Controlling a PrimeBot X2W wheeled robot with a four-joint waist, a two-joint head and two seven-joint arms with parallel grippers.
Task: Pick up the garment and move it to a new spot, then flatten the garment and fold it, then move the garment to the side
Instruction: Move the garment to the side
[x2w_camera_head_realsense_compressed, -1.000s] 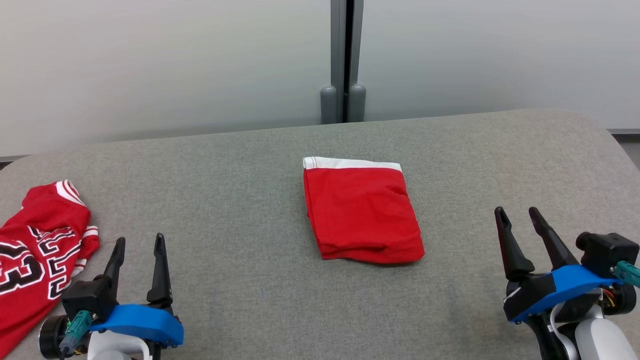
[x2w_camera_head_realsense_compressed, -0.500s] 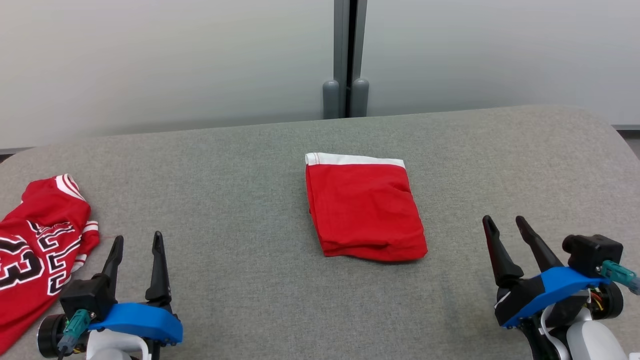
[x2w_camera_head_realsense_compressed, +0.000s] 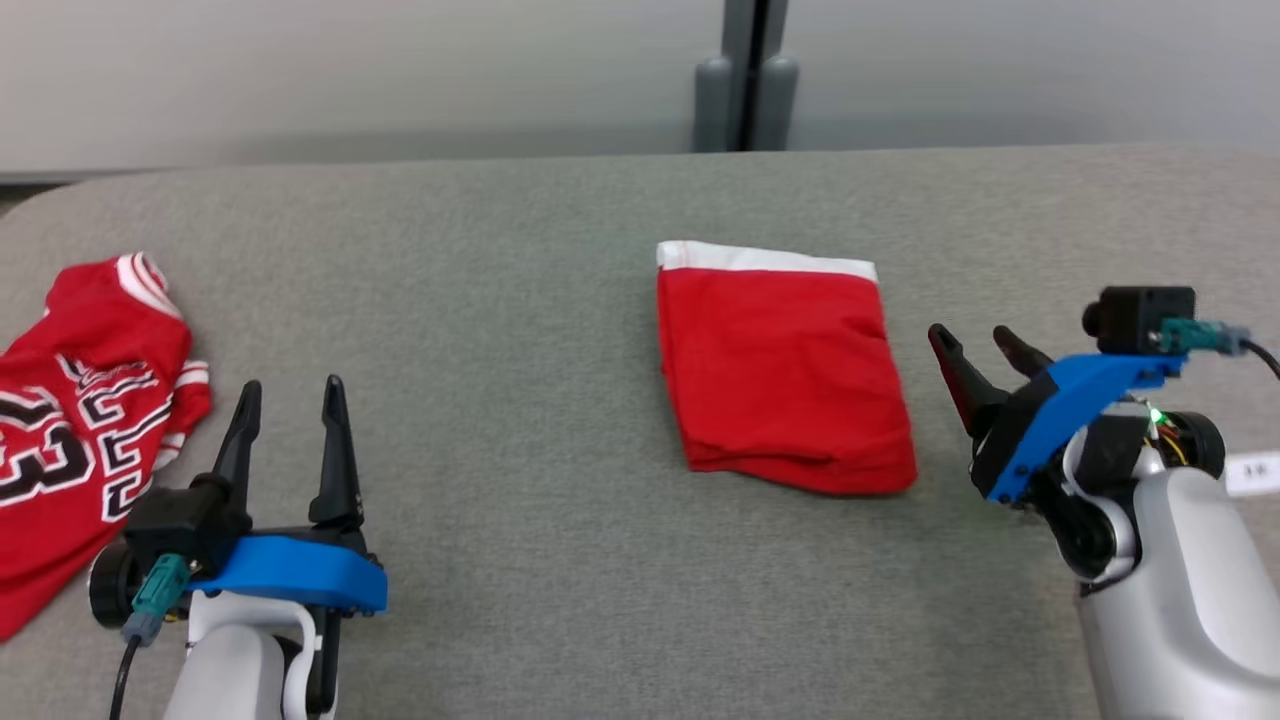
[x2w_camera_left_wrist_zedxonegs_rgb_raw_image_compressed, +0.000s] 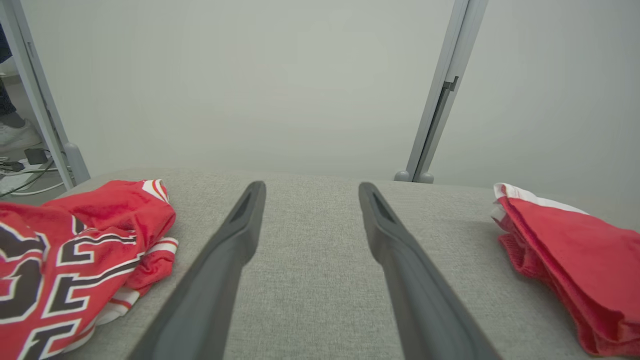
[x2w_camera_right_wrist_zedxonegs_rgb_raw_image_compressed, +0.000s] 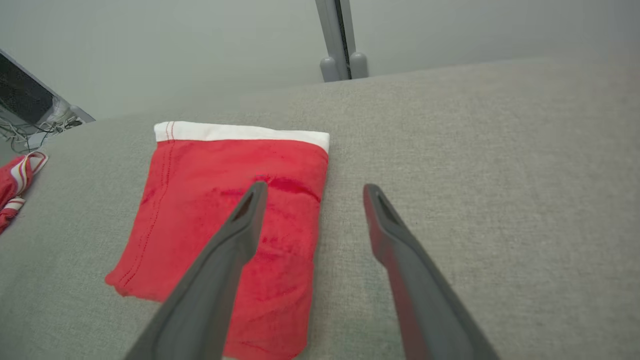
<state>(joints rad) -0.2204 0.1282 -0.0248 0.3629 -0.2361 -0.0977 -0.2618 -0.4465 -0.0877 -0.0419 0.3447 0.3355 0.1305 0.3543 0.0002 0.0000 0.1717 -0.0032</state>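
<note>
Head view: folded red garment (x2w_camera_head_realsense_compressed: 785, 370) lies centre frame on the grey tabletop (x2w_camera_head_realsense_compressed: 520, 580). Right gripper (x2w_camera_head_realsense_compressed: 968, 334) is just beside its right edge, fingers apart, empty. Left gripper (x2w_camera_head_realsense_compressed: 291, 384) is lower left, fingers apart, near the jersey (x2w_camera_head_realsense_compressed: 80, 400).

Left wrist view: jersey left, garment right. Risk: the left arm grabs the wrong red piece.

Right wrist view: fingers straddle the garment's right edge. A shallow pinch probably takes only the top layer, and the fold opens.

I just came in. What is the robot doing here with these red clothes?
A two-armed robot is working at a grey padded table. A red garment with a white band lies folded in the middle, and nothing holds it. The right gripper is close to the garment's right edge, jaws open and empty, probably about to move it to the side. The left gripper hovers with jaws open beside a red jersey lying crumpled at the left.
</note>
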